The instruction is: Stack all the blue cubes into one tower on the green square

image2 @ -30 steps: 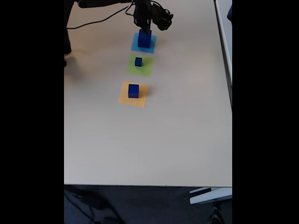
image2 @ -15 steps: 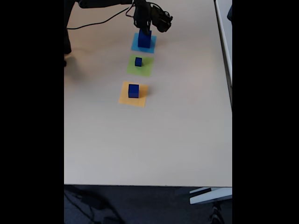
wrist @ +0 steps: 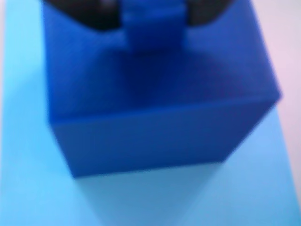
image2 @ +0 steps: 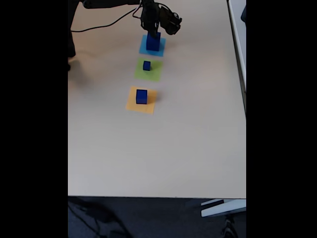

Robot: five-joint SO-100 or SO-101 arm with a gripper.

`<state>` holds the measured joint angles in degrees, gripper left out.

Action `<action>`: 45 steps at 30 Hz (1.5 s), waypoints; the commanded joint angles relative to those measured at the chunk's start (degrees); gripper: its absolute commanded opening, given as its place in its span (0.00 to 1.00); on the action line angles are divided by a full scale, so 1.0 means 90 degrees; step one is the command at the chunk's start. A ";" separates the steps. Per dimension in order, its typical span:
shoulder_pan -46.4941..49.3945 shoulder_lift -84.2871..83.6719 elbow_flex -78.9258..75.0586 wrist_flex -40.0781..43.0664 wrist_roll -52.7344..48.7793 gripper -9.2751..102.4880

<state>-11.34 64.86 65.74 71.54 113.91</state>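
Note:
A large blue cube (wrist: 160,103) stands on the light-blue patch (wrist: 28,188) at the far end of the table, seen in the fixed view as cube (image2: 153,42). On its top rests a tiny blue cube (wrist: 151,23), and my gripper (wrist: 151,19) is shut on it, a dark finger (wrist: 80,12) pressing at each side. In the fixed view the gripper (image2: 152,30) hangs right over that cube. A small blue cube (image2: 146,65) sits on the green square (image2: 148,74). A medium blue cube (image2: 141,96) sits on the orange patch (image2: 133,105).
The three patches lie in a line down the beige table (image2: 188,148). A black cable (image2: 99,25) runs across the far left corner. The table's near edge borders dark floor.
The gripper has shifted slightly lower and to the left over the large cube. The cubes on the green and orange patches have not moved.

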 commanded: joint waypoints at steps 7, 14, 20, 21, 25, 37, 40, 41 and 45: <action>0.0068 0.0322 -0.0088 0.0029 -0.0137 0.11; 0.0068 0.0293 -0.0322 0.0166 -0.0176 0.15; 0.0049 0.0205 -0.0645 0.0264 -0.0244 0.18; 0.0039 0.0195 -0.0693 0.0264 -0.0264 0.19; 0.0029 0.0156 -0.1016 0.0352 -0.0381 0.22; 0.0537 0.0596 -0.1504 0.0146 -0.1797 0.32; 0.0850 0.0908 -0.1113 0.0000 -0.2168 0.35; 0.0947 0.1016 -0.0928 -0.0029 -0.2266 0.36; 0.1338 0.1494 0.0098 -0.0391 -0.2539 0.36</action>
<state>-1.41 71.19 62.75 70.58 92.64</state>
